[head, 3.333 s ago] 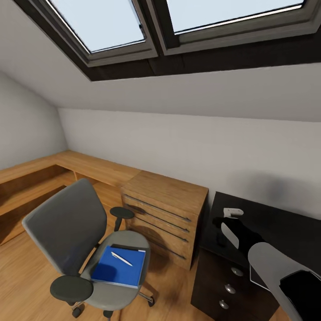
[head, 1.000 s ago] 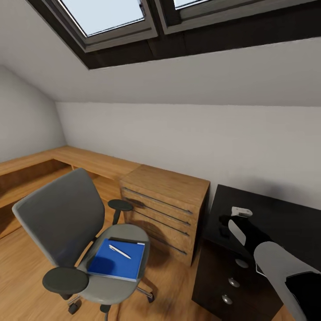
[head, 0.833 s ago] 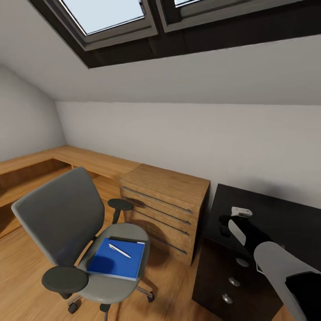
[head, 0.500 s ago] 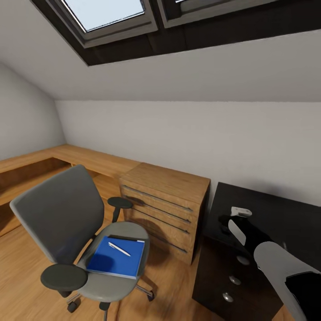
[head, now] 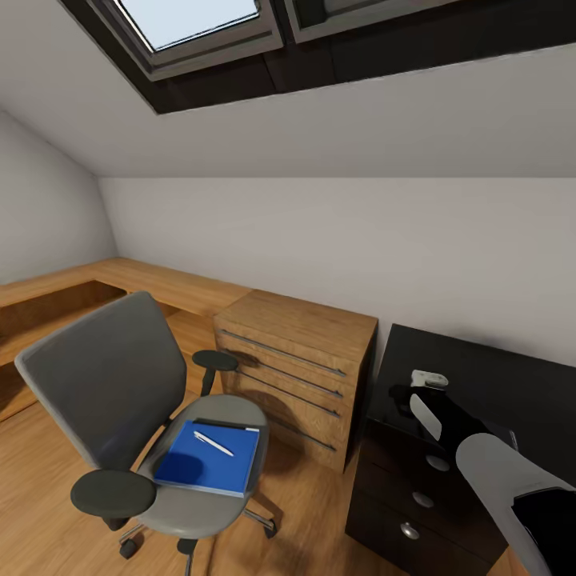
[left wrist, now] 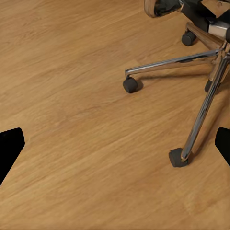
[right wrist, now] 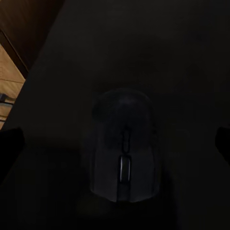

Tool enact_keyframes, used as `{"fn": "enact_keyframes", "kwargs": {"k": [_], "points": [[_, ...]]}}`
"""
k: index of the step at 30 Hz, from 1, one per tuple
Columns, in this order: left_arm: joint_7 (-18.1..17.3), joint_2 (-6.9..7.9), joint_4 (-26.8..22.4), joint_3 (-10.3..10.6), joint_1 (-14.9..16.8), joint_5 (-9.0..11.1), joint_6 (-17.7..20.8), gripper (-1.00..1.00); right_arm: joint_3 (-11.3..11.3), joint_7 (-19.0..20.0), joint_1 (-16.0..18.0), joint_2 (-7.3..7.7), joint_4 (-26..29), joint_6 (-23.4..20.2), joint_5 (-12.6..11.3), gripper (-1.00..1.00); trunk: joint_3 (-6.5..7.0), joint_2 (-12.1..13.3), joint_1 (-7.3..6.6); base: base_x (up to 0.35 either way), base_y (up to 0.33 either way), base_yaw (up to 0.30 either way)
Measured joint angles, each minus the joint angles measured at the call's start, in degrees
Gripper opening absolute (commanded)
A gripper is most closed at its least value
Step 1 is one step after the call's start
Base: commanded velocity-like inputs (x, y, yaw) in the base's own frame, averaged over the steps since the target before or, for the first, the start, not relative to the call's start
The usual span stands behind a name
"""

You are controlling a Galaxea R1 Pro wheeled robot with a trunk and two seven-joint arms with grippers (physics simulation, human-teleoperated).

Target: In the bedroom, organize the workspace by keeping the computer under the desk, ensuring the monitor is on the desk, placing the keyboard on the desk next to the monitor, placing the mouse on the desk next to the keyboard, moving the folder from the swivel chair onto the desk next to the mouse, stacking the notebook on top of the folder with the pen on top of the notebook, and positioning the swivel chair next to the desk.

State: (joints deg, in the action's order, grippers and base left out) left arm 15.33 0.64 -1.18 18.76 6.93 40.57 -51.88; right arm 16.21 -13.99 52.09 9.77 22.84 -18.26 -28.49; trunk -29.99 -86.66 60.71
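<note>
Grey upholstery covers the swivel chair (head: 120,400), which stands on the light wood floor (head: 40,480) of the attic bedroom, well apart from the desk (head: 488,384) and in front of a low wooden shelf unit (head: 72,296). On its seat lies the bright blue folder (head: 210,460), flat, with a white pen (head: 213,443) resting diagonally on top of it. A thin dark edge shows along the folder's far side — whether this is the notebook cannot be told. Between the chair and the desk stands a light-wood chest of drawers (head: 298,364), set against the grey wall under the skylight (head: 192,24).

The matt black desk top sits at the head view's right, with a black drawer unit (head: 416,496) with silver knobs beneath it. The right arm reaches over this desk, and the right gripper (head: 404,400) hangs above the black surface. In the right wrist view the mouse (right wrist: 124,146) lies directly below on the desk, dark and rounded, with the fingertips (right wrist: 10,143) at the two sides of the picture, spread wide and not touching it — the claw is open and empty.

The left wrist view looks down on the wood floor, where the chair's chrome star base (left wrist: 201,72) and black castors stand. The left gripper (left wrist: 115,148) has its dark fingertips far apart at the picture's edges, open and holding nothing.
</note>
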Motion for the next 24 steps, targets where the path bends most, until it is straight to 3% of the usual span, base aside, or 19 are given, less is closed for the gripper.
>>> {"fn": "enact_keyframes", "kwargs": {"k": [7,24], "points": [[-0.20,0.16,0.00,0.03,0.00,0.00,0.13,1.00,0.00,-0.11,0.00,0.00,-0.08,-0.08,0.06,1.00,0.00,0.00,-0.01,0.132,0.000,0.000],[0.18,0.03,0.00,0.06,0.00,0.02,0.10,1.00,-0.01,-0.38,0.00,0.03,-0.47,-0.44,0.01,1.00,0.00,0.00,0.00,0.005,0.000,0.000]]}}
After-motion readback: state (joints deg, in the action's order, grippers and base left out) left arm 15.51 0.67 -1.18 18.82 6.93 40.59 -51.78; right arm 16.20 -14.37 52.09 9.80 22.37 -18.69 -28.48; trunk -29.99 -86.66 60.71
